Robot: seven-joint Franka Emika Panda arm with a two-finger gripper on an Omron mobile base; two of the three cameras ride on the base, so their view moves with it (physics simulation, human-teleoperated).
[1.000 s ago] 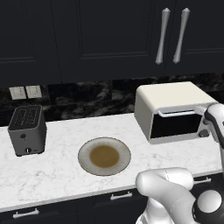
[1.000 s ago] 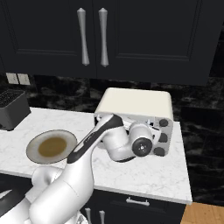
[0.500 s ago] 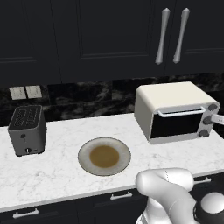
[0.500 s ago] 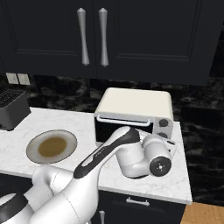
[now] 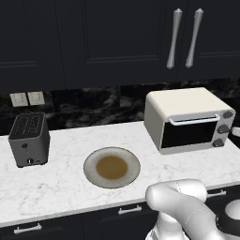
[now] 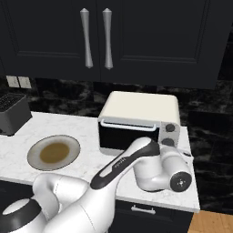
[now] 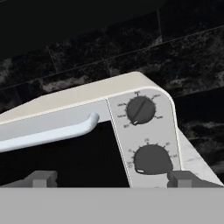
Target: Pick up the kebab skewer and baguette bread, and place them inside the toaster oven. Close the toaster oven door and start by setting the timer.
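The toaster oven point(image 5: 187, 119) is sitting on the worktop point(image 5: 61, 183) against the back wall, its long side running along that wall and its door point(image 7: 57, 153) shut. The fingers point(image 7: 41, 178) are standing spread wide, gripping nothing, just before the knobs point(image 7: 141, 109).

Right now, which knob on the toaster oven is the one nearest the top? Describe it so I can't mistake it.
Find the cream toaster oven on the marble counter, right of the plate. Its dark knobs run down the panel beside the door's silver handle. The top knob sits level with that handle, above the others.
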